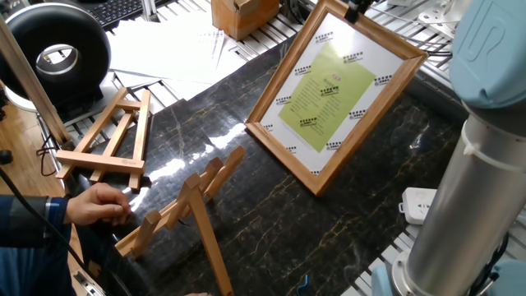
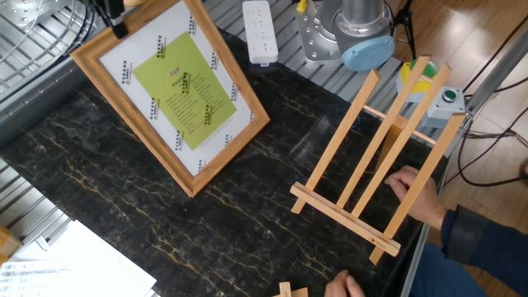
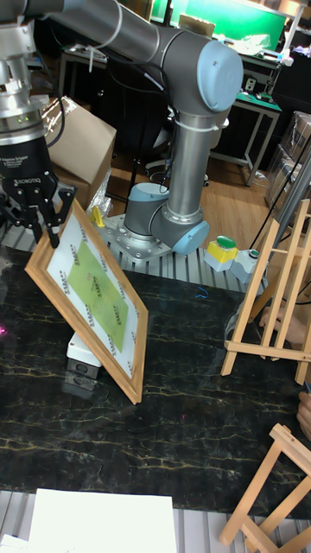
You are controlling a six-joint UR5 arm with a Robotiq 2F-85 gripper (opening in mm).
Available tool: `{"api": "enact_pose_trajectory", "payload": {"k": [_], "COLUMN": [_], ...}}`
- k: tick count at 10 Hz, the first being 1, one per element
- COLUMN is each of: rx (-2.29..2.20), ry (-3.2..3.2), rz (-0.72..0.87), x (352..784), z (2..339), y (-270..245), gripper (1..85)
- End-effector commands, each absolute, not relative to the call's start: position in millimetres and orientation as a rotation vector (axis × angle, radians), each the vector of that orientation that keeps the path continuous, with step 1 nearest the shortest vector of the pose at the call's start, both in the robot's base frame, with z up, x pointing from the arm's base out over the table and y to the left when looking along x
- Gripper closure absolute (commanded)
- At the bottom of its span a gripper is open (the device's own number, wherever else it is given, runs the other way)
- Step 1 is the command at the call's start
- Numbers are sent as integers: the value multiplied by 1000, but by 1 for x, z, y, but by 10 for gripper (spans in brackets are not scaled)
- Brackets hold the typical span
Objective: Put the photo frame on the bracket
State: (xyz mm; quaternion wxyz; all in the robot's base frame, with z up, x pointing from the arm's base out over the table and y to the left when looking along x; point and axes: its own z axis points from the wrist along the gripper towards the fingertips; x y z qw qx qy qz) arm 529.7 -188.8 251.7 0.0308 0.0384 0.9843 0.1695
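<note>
The photo frame, light wood around a white sheet with a yellow-green panel, stands tilted with its lowest corner at the dark marble table. My gripper is shut on its upper edge. The bracket, a pale easel with four long slats and a ledge bar, stands well apart from the frame. A person's hand holds it.
A smaller A-shaped easel lies at the table's edge. A white power strip sits by the robot base. Also around are a cardboard box, white papers and a black ring-shaped device.
</note>
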Motion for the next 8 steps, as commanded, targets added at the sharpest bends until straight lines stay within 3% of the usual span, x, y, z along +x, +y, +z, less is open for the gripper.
{"api": "enact_pose_trajectory", "payload": {"k": [1, 8], "rx": [92, 80], "ry": [2991, 3146], "rz": [477, 376], "x": [541, 503], "z": [252, 257], "y": [-195, -218], "gripper": [847, 847]}}
